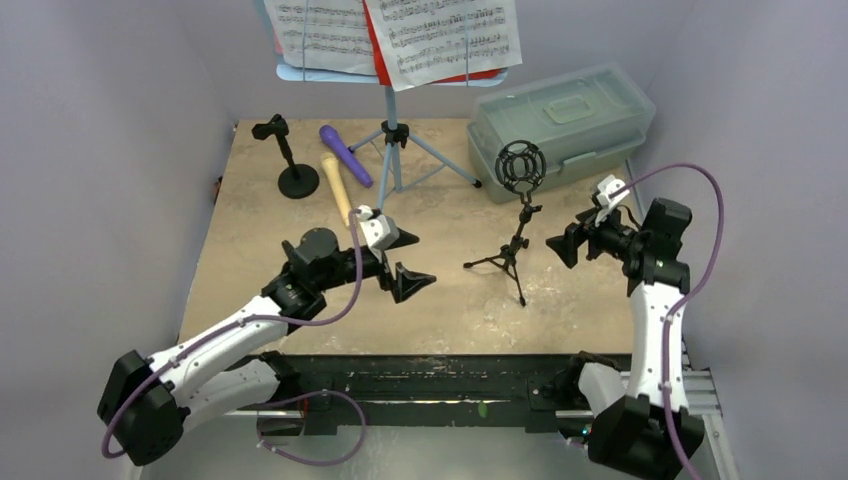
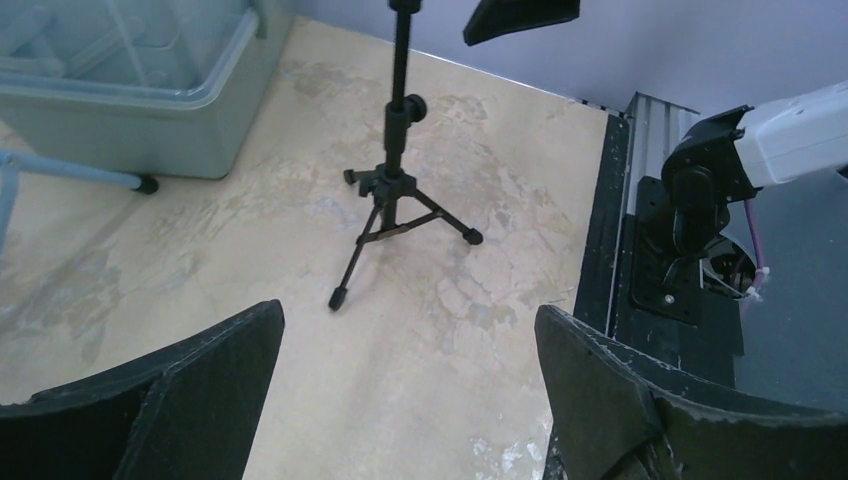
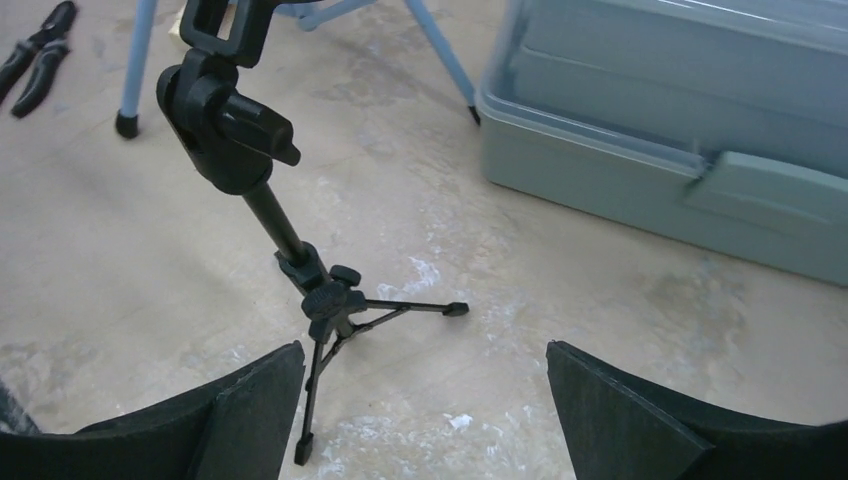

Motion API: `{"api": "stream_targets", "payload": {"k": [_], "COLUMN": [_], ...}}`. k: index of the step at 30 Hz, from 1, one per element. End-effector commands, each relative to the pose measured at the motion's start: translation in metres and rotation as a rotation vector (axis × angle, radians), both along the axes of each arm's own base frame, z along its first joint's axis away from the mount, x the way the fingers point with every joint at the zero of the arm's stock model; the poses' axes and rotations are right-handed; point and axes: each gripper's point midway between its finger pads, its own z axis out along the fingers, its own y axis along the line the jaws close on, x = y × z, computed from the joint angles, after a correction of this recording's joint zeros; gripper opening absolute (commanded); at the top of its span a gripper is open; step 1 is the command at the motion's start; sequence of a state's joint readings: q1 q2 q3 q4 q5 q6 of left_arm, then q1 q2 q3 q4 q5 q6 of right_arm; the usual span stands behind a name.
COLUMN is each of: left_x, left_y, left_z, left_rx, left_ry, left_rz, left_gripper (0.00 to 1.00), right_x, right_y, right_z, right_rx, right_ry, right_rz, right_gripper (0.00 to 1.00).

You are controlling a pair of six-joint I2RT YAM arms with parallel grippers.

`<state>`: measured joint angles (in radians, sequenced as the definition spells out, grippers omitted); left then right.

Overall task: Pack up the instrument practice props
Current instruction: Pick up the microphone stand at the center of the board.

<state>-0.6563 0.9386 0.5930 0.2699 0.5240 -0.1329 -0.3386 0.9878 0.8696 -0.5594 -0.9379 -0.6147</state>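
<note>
Nothing looked packed yet, and every prop was out on the desk.

- **Round-base mic holder**: stood upright far left of the tripod mic holder, toward the back.
- **Tan microphone** and **purple microphone**: lay flat left of the tripod holder, just beside each other. Whether they touched could not be told.
- **Left pincer**: hung near the tripod holder's left side, fingers spread wide with nothing between them.
- **Pale-blue music rack**: stood behind and left of the tripod holder, with the sheet-music pages on it.
- **Tripod holder**: stood upright on its three legs, ungrasped.
- **Right pincer**: was just right of the tripod holder, also spread and empty.
- **Grey-green lidded box**: sat behind and right of the tripod holder with its lid down.

My read is that the whole job was left: open the box, then load the mics, holders, pages and rack.

Hard to see:
- The tops of the pages were cut off by the frame.
- A red page was mostly covered by the white ones.
- The box contents were too murky to judge through the plastic.
- The tripod holder's ring was out of both wrist views.
</note>
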Motion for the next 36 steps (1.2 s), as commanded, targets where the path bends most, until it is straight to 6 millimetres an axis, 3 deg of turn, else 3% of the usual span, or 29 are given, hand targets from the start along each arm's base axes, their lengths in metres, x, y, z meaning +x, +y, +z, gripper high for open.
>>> {"api": "stream_targets", "payload": {"k": [1,9,10,19,28,36], "left_x": [0.003,0.02,0.025,0.059,0.073,0.083], "left_y": [-0.04,-0.123,-0.133,-0.189,-0.222,-0.221], "left_z": [0.012,-0.027,-0.039,-0.069,-0.087,-0.093], "left_rx": [-0.036,0.028,0.046,0.012,-0.006,-0.027], "left_ry": [-0.172,-0.253,-0.253,-0.291,-0.228,-0.186], "left_rz": [0.01,-0.046,-0.055,-0.069,-0.101,-0.06], "left_gripper": [0.97,0.98,0.98,0.97,0.78,0.63], "right_x": [0.007,0.004,0.005,0.007,0.006,0.007], "right_y": [-0.016,-0.019,-0.02,-0.02,-0.019,-0.02], "right_z": [0.017,0.016,0.015,0.014,0.012,0.012], "right_rx": [0.145,0.192,0.194,0.203,0.207,0.206], "right_ry": [-0.014,-0.022,-0.015,-0.001,0.006,0.006], "right_rz": [-0.273,-0.339,-0.345,-0.353,-0.348,-0.35], "right_gripper": [0.95,0.96,0.96,0.95,0.96,0.96]}}
